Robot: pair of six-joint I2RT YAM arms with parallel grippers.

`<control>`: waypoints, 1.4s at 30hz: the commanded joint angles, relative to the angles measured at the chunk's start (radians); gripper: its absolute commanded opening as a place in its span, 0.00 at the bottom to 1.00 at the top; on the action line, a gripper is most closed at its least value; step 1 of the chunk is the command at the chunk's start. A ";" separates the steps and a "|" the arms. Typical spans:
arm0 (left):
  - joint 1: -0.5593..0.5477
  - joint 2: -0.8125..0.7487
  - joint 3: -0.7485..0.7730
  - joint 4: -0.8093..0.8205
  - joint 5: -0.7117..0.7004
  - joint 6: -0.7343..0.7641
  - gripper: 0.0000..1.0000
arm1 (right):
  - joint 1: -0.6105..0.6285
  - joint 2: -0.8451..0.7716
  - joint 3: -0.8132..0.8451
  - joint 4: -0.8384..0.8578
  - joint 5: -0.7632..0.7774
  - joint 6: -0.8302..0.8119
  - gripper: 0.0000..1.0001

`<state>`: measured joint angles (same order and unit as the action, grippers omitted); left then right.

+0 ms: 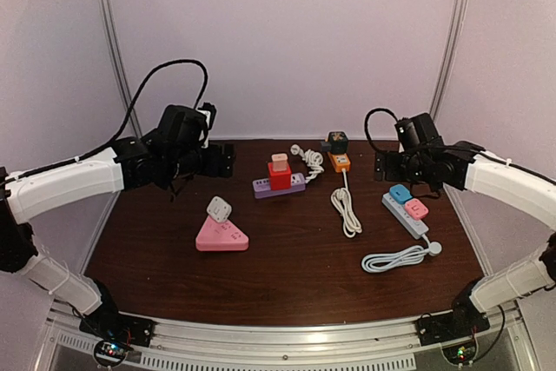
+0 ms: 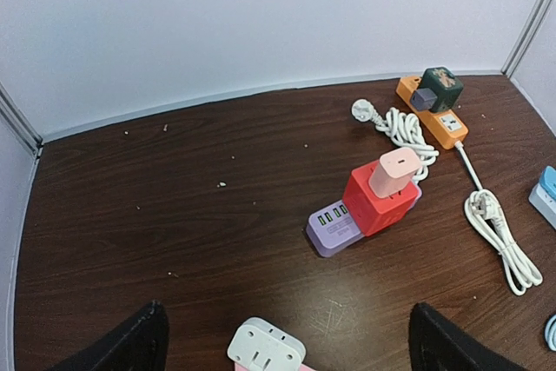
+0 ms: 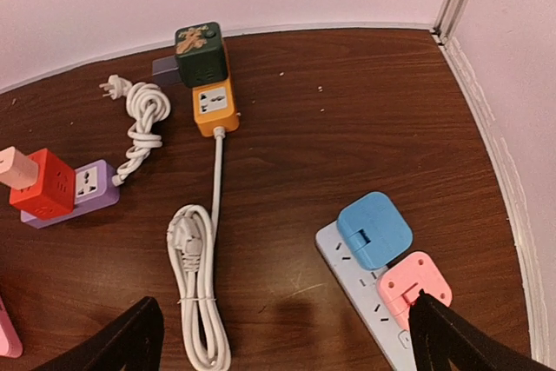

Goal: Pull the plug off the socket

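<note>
Approach stage: left hand (image 1: pixel 224 161) and right hand (image 1: pixel 382 166) hang wide and empty over the bench (image 1: pixel 287 275), so next one must descend onto a plug, perhaps the blue plug (image 1: pixel 400 193) at right.

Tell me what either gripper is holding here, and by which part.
Nothing is held: the left gripper and the right gripper are both open and empty.

Reaching inward toward each other from opposite sides, wrists pitched downward. Left gripper (image 1: pixel 228 161) with jaws spread wide, fingers (image 2: pixel 130 347) gripping nothing. Right gripper (image 1: pixel 380 165) likewise wide apart, fingers (image 3: pixel 452 341) empty, facing the left one.
</note>
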<state>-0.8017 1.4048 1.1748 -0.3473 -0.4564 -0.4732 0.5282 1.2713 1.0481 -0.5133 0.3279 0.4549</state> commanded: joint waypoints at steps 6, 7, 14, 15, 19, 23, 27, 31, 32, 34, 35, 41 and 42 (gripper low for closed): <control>0.010 0.003 0.014 -0.009 0.065 -0.009 0.98 | 0.144 0.046 0.053 -0.046 -0.072 0.038 1.00; 0.010 0.007 0.011 -0.009 0.074 -0.013 0.98 | 0.157 0.048 0.056 -0.049 -0.078 0.040 1.00; 0.013 0.042 -0.006 -0.003 0.136 -0.042 0.98 | 0.252 0.116 0.117 -0.067 -0.100 0.025 1.00; 0.013 0.046 -0.009 0.001 0.142 -0.043 0.98 | 0.257 0.134 0.126 -0.067 -0.098 0.027 1.00; 0.016 0.053 -0.029 0.007 0.142 -0.060 0.98 | 0.265 0.190 0.137 -0.020 -0.104 0.068 0.99; 0.026 0.050 -0.056 0.012 0.148 -0.088 0.98 | 0.267 0.218 0.143 0.042 -0.046 0.089 0.98; 0.033 0.024 -0.089 0.019 0.147 -0.116 0.98 | 0.218 0.225 0.155 -0.074 0.090 0.139 0.95; 0.036 -0.004 -0.119 0.029 0.142 -0.126 0.98 | 0.098 0.123 0.019 -0.029 0.028 0.132 0.97; 0.037 -0.009 -0.124 0.029 0.141 -0.127 0.98 | 0.066 0.099 -0.010 -0.017 0.011 0.131 0.98; 0.038 -0.014 -0.127 0.029 0.141 -0.127 0.98 | -0.016 0.057 -0.067 0.008 -0.034 0.130 0.99; 0.039 -0.017 -0.127 0.029 0.141 -0.127 0.98 | -0.055 0.036 -0.096 0.023 -0.062 0.130 0.99; 0.039 -0.021 -0.126 0.029 0.139 -0.123 0.98 | -0.293 -0.042 -0.228 0.146 -0.229 0.127 1.00; 0.039 -0.020 -0.126 0.028 0.140 -0.125 0.98 | -0.333 -0.042 -0.243 0.168 -0.266 0.128 1.00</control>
<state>-0.7708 1.4029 1.0546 -0.3542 -0.3180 -0.5877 0.3000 1.2488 0.8627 -0.4431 0.2089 0.5762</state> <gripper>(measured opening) 0.976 0.997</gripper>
